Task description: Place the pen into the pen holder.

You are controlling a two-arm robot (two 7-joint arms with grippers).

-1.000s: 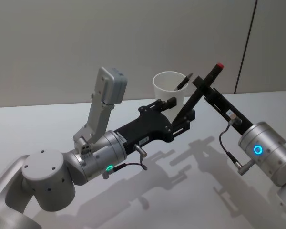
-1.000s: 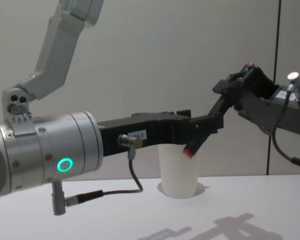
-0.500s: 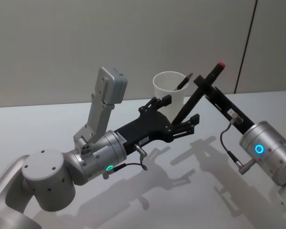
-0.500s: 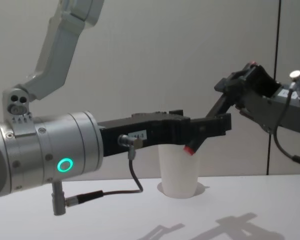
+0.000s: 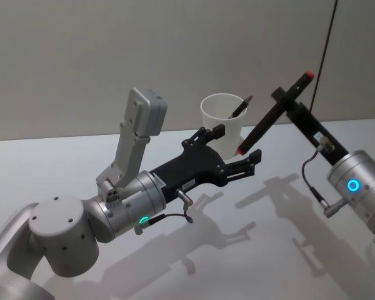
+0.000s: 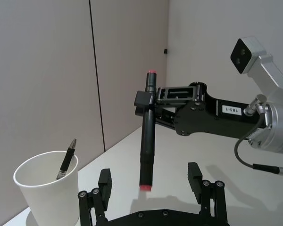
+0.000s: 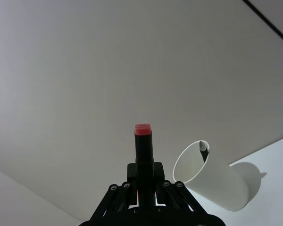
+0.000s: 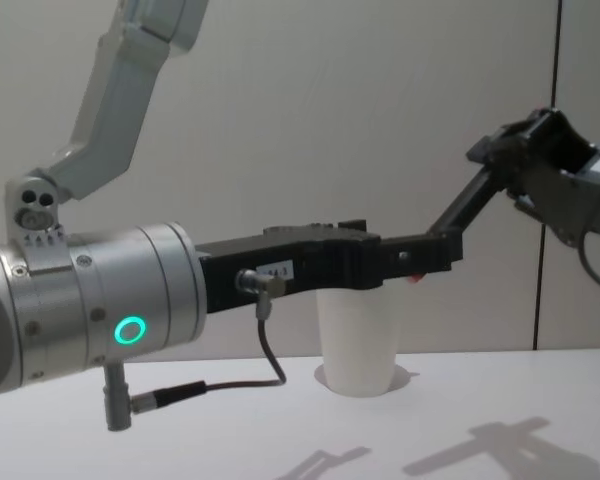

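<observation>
**Pen passed from left gripper to right**

The left gripper (image 5: 237,150) was seen spread wide and empty, the pen (image 5: 272,114) having been released. Beyond it, the pen was carried off, clamped in the right gripper (image 5: 285,98). Farthest, the pen holder (image 5: 220,120) was still to be reached.

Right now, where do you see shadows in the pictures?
Head view: dark arm shadows lie on the white table beside the left tool. Chest view: softer grey shadows on the table in front of the pen holder. Right wrist view: the cup casts a shadow beside itself.
</observation>
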